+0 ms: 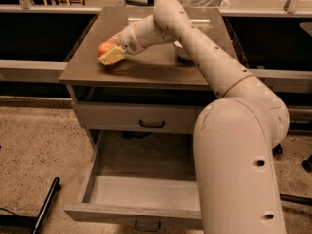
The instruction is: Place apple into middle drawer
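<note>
The apple (104,48), red-orange, rests on the brown cabinet top (146,69) near its left edge. My gripper (111,52) is right at the apple, reaching in from the right, with its pale tip covering the apple's near right side. The arm stretches across the top from the lower right. The middle drawer (141,179) is pulled wide open below, with a bare pale grey floor and a dark loop handle on its front panel (146,224).
The upper drawer front (117,117) above it is closed. A white bowl (184,55) on the top is mostly hidden behind my arm. My large pale arm fills the right foreground and overhangs the drawer's right side. A dark bar (46,206) lies on the floor at the left.
</note>
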`<state>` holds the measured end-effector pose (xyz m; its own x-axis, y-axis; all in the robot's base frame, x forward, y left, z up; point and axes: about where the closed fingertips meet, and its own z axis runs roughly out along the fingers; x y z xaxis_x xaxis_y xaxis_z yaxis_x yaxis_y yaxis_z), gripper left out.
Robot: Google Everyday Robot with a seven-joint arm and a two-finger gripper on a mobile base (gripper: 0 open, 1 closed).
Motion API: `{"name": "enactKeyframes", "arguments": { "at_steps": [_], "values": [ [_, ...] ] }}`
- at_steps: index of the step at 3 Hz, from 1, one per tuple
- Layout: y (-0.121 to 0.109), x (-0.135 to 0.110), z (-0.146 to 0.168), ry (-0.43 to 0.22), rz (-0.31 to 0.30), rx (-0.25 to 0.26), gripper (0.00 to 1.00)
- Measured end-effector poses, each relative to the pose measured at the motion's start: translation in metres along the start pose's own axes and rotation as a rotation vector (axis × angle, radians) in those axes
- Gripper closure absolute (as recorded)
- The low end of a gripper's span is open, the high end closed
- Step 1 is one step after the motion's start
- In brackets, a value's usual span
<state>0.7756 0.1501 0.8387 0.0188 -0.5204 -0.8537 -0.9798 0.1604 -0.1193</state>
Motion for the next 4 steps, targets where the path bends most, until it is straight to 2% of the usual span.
{"name": "enactKeyframes", "arguments": {
  "at_steps": [1, 2, 3, 4],
  "values": [
    [0.019, -0.021, -0.037, -0.123, -0.035, 0.017, 1.00],
    [0.065, -0.054, -0.094, -0.231, -0.176, 0.066, 1.00],
    [0.119, -0.030, -0.138, -0.171, -0.232, 0.072, 1.00],
    [0.137, 0.008, -0.135, -0.126, -0.188, 0.045, 1.00]
  ]
}}
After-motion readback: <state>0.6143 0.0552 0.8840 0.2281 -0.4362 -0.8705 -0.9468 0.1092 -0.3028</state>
